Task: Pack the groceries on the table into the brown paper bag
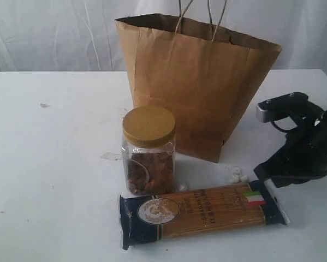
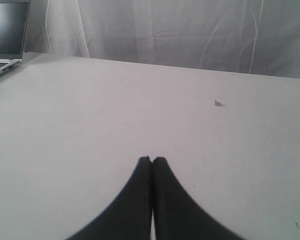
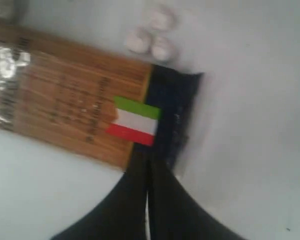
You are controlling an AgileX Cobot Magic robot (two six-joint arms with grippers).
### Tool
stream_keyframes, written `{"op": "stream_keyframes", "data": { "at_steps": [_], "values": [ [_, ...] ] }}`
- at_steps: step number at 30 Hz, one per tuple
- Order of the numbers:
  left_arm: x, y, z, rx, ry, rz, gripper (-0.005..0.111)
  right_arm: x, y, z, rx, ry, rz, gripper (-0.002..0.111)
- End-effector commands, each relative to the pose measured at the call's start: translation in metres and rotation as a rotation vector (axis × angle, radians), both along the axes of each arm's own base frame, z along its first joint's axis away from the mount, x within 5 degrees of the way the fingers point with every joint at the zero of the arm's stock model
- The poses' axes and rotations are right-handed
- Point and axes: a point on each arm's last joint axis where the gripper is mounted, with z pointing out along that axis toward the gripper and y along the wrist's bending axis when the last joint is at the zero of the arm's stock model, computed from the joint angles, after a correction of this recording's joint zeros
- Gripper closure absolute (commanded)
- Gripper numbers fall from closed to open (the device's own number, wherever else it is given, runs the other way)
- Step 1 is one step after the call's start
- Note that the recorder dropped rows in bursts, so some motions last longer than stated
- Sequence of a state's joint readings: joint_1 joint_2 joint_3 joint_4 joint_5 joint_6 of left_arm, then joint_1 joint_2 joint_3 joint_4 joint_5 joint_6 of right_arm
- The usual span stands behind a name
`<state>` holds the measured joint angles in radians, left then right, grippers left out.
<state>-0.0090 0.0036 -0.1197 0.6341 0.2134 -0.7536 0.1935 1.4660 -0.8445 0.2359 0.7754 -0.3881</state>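
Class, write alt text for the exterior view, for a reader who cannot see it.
A tall brown paper bag stands open on a white table; in front of it stands a gold-lidded clear jar, and nearer lies a long spaghetti pack. At the picture's right, the black right arm has its jaws at the pack's navy end.

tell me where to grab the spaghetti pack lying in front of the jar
Probably grip the spaghetti pack across its narrow width, near the flag end, coming straight down from above. It lies flat on the table, too long to span lengthwise, and the gold-lidded jar crowds its other half.
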Motion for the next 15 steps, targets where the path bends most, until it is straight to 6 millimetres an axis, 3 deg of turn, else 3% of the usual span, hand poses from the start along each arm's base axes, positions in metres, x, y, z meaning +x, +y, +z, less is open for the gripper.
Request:
{"op": "stream_keyframes", "data": {
  "at_steps": [1,8,15],
  "values": [
    [0.0,0.0,-0.001,-0.001,-0.005,-0.005,0.107,-0.001,0.009,-0.001,0.041,-0.036,0.051,0.108],
    [0.0,0.0,-0.001,-0.001,-0.005,-0.005,0.107,-0.004,-0.001,-0.023,0.069,-0.201,-0.178,0.108],
    [0.0,0.0,-0.001,-0.001,-0.005,-0.005,0.107,-0.034,-0.017,-0.031,0.116,-0.446,-0.332,0.108]
  ]
}}
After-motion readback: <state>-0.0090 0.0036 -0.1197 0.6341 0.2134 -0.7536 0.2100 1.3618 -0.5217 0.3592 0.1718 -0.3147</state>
